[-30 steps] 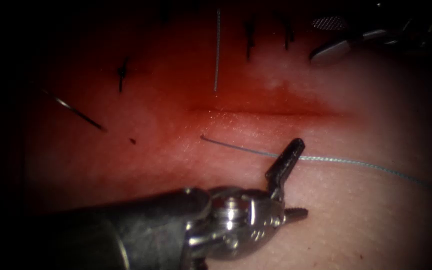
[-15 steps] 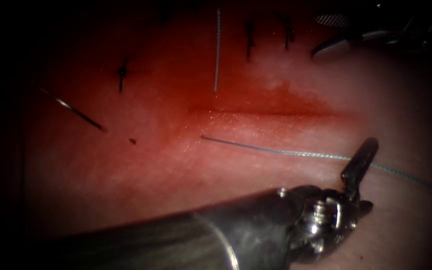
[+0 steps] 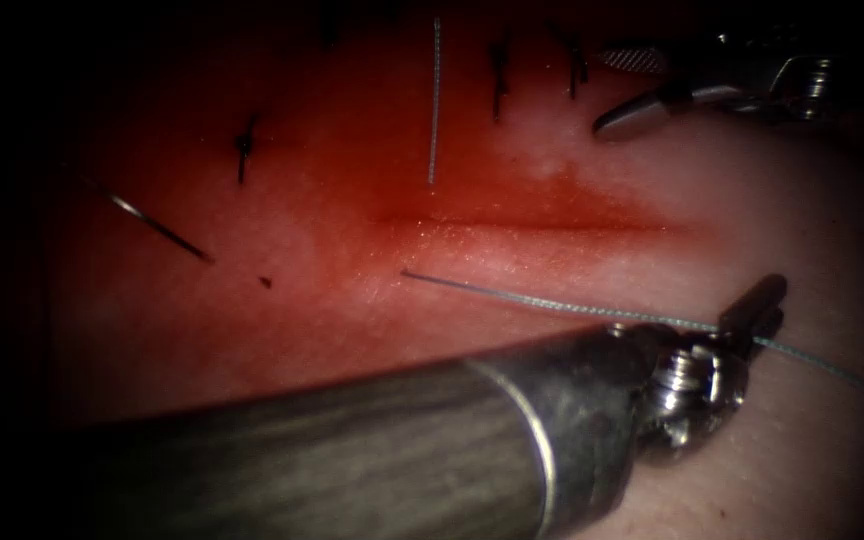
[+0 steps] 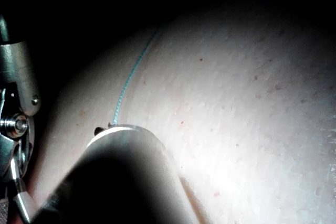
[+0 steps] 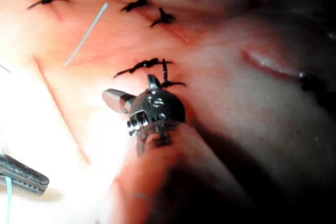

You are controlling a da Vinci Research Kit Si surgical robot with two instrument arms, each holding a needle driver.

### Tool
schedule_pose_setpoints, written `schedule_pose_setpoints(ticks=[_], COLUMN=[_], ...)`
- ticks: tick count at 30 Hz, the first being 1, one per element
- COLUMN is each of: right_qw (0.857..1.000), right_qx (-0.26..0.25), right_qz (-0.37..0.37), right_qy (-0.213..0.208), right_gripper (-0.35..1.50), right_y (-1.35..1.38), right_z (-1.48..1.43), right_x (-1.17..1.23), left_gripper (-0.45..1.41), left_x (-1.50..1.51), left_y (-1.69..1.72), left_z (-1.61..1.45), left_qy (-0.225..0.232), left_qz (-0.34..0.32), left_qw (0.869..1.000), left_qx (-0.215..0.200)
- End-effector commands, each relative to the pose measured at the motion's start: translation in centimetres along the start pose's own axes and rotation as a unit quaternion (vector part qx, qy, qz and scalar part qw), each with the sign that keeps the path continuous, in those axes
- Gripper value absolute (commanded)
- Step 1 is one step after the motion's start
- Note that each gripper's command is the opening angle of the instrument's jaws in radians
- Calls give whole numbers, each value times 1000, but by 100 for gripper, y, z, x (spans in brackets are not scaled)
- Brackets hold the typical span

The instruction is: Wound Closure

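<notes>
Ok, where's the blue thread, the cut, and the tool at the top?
thread (image 3: 552,305): endoscope view, on the strand's middle stretch lying on the tissue.
cut (image 3: 532,224): endoscope view, on the dark line's middle.
right tool (image 3: 642,90): endoscope view, midway between its two open tips.

You are working with two tools here: the left tool (image 3: 764,302) and the right tool (image 3: 602,92). You are looking at one cut (image 3: 532,225) in one piece of tissue (image 3: 772,200), with one patch of red fluid (image 3: 372,200) spreading around it. One needle (image 3: 157,228) is lying in the endoscope view. You are seeing two pale lengths of thread: one long thread (image 3: 552,305) and one short thread piece (image 3: 435,100). Three dark stitches (image 3: 244,145) are showing in the endoscope view, and one small dark speck (image 3: 265,282) is sitting beside them.
</notes>
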Motion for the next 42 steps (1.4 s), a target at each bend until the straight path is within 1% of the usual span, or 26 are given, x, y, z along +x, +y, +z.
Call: schedule_pose_setpoints(ticks=[1,2,3,4,6,8,10,11,12,13,15,16,18,19,20,22,23,24,25,26,27,30,31,35,38,42], right_qw=[1000,1000,998,998,995,995,992,992,990,985,980,972,969,959,959,944,940,940,930,925,925,909,909,896,890,889], right_qx=[-3,-6,-19,-19,-11,7,43,43,64,88,115,144,156,189,189,224,234,234,255,265,265,297,297,317,327,324], right_qz=[-9,-20,-43,-43,-82,-87,-94,-94,-97,-106,-120,-133,-138,-155,-155,-179,-185,-185,-197,-202,-202,-227,-227,-248,-254,-261], right_qy=[9,18,46,46,50,56,71,71,81,99,112,127,132,145,145,163,168,168,177,182,182,182,182,189,191,190], right_gripper=[96,101,110,110,108,105,93,93,86,73,64,58,58,58,58,61,61,61,61,61,61,61,61,61,61,61], right_y=[2,2,0,0,-4,-11,-20,-20,-24,-30,-40,-52,-57,-73,-73,-95,-101,-101,-113,-119,-119,-141,-141,-160,-170,-178], right_z=[8,7,8,8,8,8,9,9,10,11,14,18,20,24,24,33,36,36,44,47,47,64,64,84,95,105], right_x=[4,3,6,6,13,17,21,21,23,26,31,37,40,48,48,60,64,64,72,75,75,82,82,84,82,83], left_gripper=[-45,-45,-45,-45,-45,-45,-45,-45,-45,-45,-45,-45,-45,-45,-45,-45,-45,-45,-45,-45,-45,-45,-45,-45,-45,-45], left_x=[0,-2,-5,-5,-14,-20,-26,-26,-28,-31,-37,-44,-49,-56,-56,-67,-71,-71,-75,-77,-77,-84,-84,-91,-93,-93], left_y=[-1,0,-1,-1,-3,-6,-10,-10,-11,-13,-18,-22,-25,-30,-30,-37,-38,-38,-39,-39,-39,-37,-37,-35,-35,-35], left_z=[0,-8,-22,-22,-51,-73,-94,-94,-103,-112,-130,-143,-151,-160,-160,-171,-173,-173,-176,-177,-177,-176,-176,-174,-174,-174], left_qy=[6,17,29,29,50,64,73,73,76,80,89,98,101,99,99,86,86,86,84,83,83,79,79,70,66,66], left_qz=[-10,-14,-15,-15,-13,-11,-11,-11,-4,0,6,11,19,24,24,32,35,35,40,44,44,67,67,83,89,92], left_qw=[1000,1000,999,999,997,996,993,993,992,991,988,985,983,981,981,982,982,982,980,980,980,977,977,975,974,974], left_qx=[-9,-20,-38,-38,-55,-68,-90,-90,-100,-108,-127,-144,-154,-164,-164,-166,-167,-167,-173,-177,-177,-188,-188,-196,-196,-196])
